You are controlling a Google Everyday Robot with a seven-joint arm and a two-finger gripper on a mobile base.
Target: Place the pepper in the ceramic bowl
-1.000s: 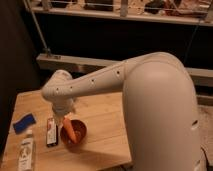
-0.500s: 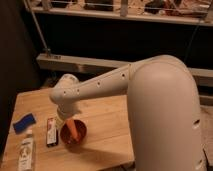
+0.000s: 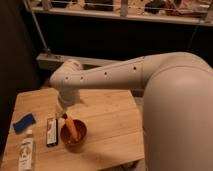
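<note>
Hovering gripper [image 3: 63,111] above ceramic bowl [image 3: 73,134]; pepper [image 3: 73,128] inside; grasp state unclear.

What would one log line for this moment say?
gripper: above bowl rim | pepper: in ceramic bowl, leaning | bowl: on table

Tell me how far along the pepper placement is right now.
Nearly done, it seems: the pepper lies tilted inside the ceramic bowl, its upper end by the rim. In hand: the gripper hangs just above that end, at the bowl's left edge on the wooden table. Left: confirming the release and pulling the arm clear.
</note>
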